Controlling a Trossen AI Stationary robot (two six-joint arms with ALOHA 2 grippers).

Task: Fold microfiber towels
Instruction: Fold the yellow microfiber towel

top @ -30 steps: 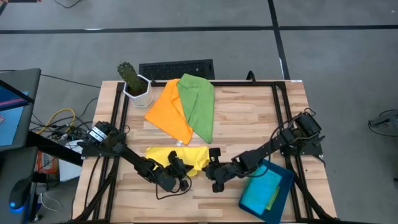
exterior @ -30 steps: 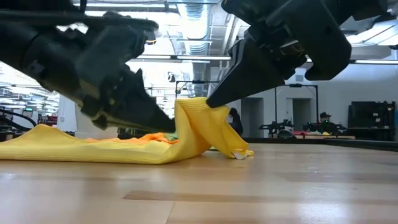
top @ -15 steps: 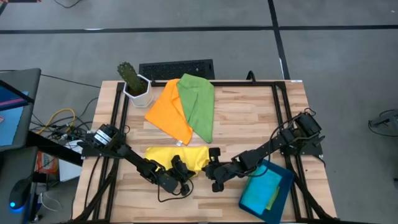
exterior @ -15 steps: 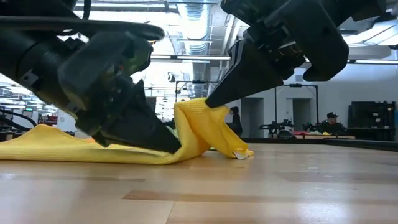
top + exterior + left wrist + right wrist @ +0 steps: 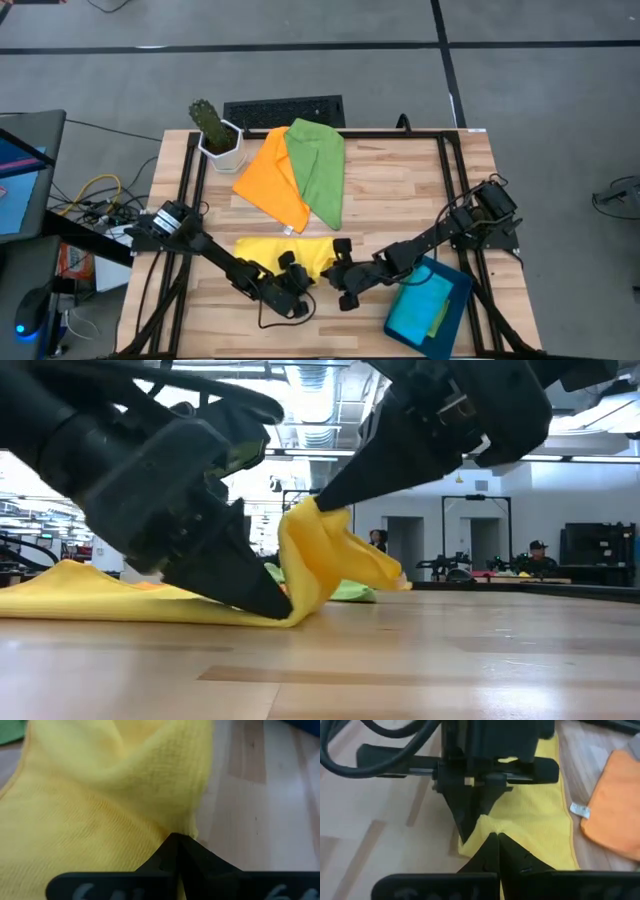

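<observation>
The yellow towel [image 5: 280,252] lies mostly flat near the table's front; its near right corner is pulled up. Both grippers meet at that corner. My left gripper [image 5: 306,288] is shut low at the table, and in the low view its tips [image 5: 282,605] sit at the crease. My right gripper [image 5: 331,273] is shut on the raised part [image 5: 320,510]. An orange towel [image 5: 270,180] and a green towel [image 5: 320,168] lie flat at the far middle, the green overlapping the orange. My left gripper meets the yellow towel at its edge near the corner [image 5: 192,827], slanting down from the table's left. Wrinkles in the cloth run toward the shut tips. That part lies on the table. My right gripper pinches a raised fold of the yellow towel [image 5: 487,823] between its two fingertips. The fingers come slanting down from the table's right. The cloth hangs from them down to the crease [image 5: 295,615], and a loose flap [image 5: 375,565] sticks out clear of the table.
A dark teal tray [image 5: 458,298] at the near right holds a blue towel [image 5: 418,305] and a yellow-green one [image 5: 440,318]. A potted cactus [image 5: 214,128] and a keyboard [image 5: 284,110] stand at the far edge. Black frame rails run along both sides.
My left gripper has slid down and toward the table's front, rolling a little, to the towel's crease at the table. My right gripper has tipped slightly, and the towel's flap with its tag, which lay on the table, now hangs clear of it.
</observation>
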